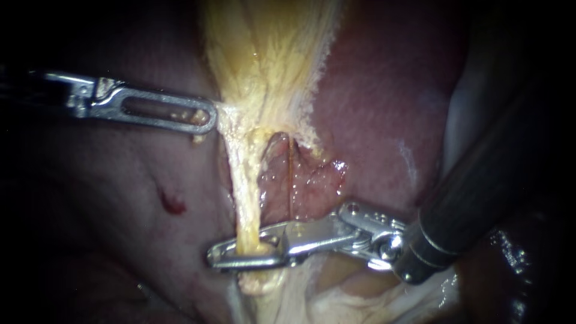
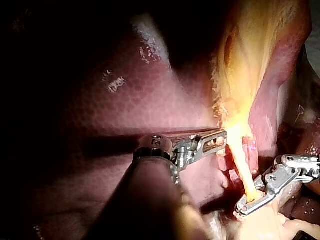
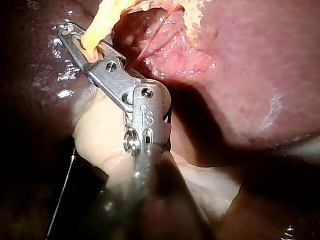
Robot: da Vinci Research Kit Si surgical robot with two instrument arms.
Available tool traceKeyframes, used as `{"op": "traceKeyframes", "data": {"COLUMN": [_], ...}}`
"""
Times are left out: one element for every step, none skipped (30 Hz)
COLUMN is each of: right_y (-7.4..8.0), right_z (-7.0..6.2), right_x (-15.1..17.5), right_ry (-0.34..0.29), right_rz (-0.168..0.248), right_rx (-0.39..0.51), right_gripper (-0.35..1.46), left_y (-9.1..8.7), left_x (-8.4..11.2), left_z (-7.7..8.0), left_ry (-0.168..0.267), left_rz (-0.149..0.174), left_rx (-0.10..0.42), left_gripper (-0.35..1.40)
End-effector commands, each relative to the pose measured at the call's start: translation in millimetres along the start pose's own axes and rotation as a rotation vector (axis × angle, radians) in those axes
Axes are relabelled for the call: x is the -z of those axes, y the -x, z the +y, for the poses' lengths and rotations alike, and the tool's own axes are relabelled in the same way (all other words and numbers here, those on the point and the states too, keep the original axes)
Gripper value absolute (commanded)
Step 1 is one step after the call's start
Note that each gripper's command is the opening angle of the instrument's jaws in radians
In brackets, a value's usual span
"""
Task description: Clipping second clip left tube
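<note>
The right instrument's dark shaft fills the near right of the endoscope view. The right instrument (image 1: 246, 252) has its end effector clamped on the left tube (image 1: 246, 192), a yellow strand stretched over the liver (image 1: 384, 120). A thinner strand (image 1: 290, 174) runs just beside it. The left instrument (image 1: 204, 117) has its end effector together on the edge of the yellow tissue (image 1: 270, 60) above, apparently holding the tube taut.

The clip seems to be at the point of being pressed home. Next would come a full squeeze, then a clean release without tugging.

No clip can be made out in any view. The right wrist view shows the tube (image 3: 92, 42) entering the end effector. The left wrist view shows the left instrument's slotted jaw.
</note>
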Motion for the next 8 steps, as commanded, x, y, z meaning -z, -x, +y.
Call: {"op": "traceKeyframes", "data": {"right_y": [0.0,0.0,0.1,0.1,0.1,0.1,0.1,0.1], "right_z": [0.0,0.0,0.1,0.1,0.1,0.2,0.2,0.2], "right_x": [0.0,0.0,0.0,0.1,0.1,0.1,0.1,0.2], "right_ry": [0.000,0.000,0.000,0.000,0.001,0.001,0.001,0.001], "right_rz": [0.000,0.000,0.000,0.000,0.000,0.000,0.000,0.000], "right_rx": [0.000,0.000,0.000,0.000,0.000,0.000,0.000,0.000], "right_gripper": [-0.35,-0.35,-0.35,-0.35,-0.35,-0.35,-0.35,-0.35], "left_y": [0.0,0.0,0.0,0.0,0.0,0.0,0.0,0.0], "left_x": [0.0,0.0,0.0,0.0,0.0,0.0,0.0,0.0], "left_z": [0.0,0.0,0.0,0.0,0.0,0.0,0.0,0.0], "left_ry": [0.000,0.000,0.000,0.000,0.000,0.000,0.000,0.000], "left_rz": [0.000,0.000,0.000,0.000,0.000,0.000,0.000,0.000], "left_rx": [0.000,0.000,0.000,0.000,0.000,0.000,0.000,0.000], "left_gripper": [-0.35,-0.35,-0.35,-0.35,-0.35,-0.35,-0.35,-0.35]}}
